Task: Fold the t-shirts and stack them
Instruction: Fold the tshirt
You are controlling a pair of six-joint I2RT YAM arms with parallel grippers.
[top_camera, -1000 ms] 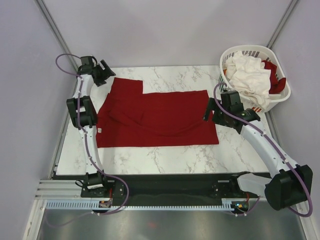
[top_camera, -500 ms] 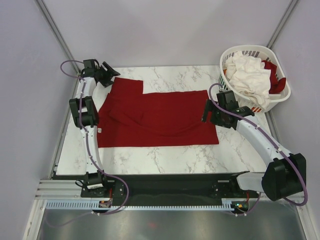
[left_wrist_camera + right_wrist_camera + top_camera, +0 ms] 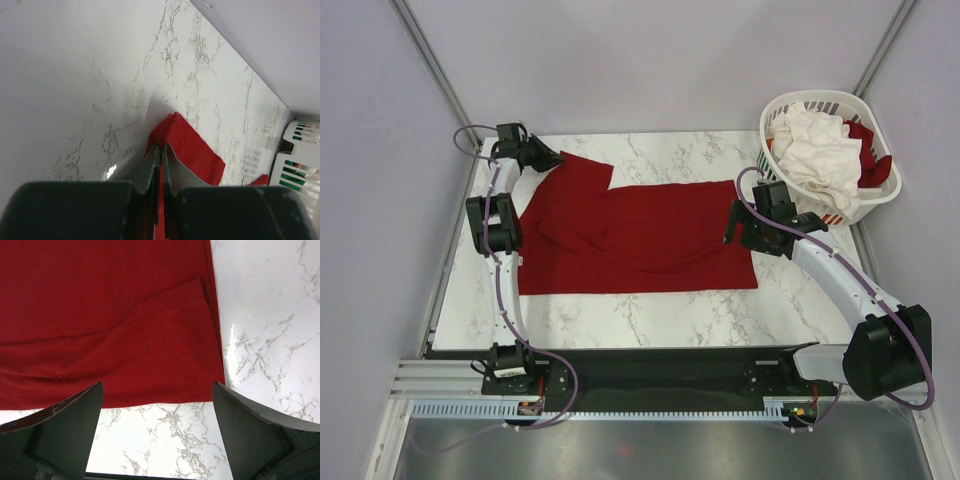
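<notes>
Left hand [image 3: 161, 150] pinches red t-shirt [image 3: 640, 240] sleeve; right hand [image 3: 156, 390] spread wide

I see a white plastic slotted basket [image 3: 832, 96] at the far right corner of the white marble-patterned worktop [image 3: 650, 315]; pale lilac walls [image 3: 650, 60] enclose it.

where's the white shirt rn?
Top view: the white shirt is bunched in the basket at the far right corner of the table, with red cloth tucked on its right side.
</notes>
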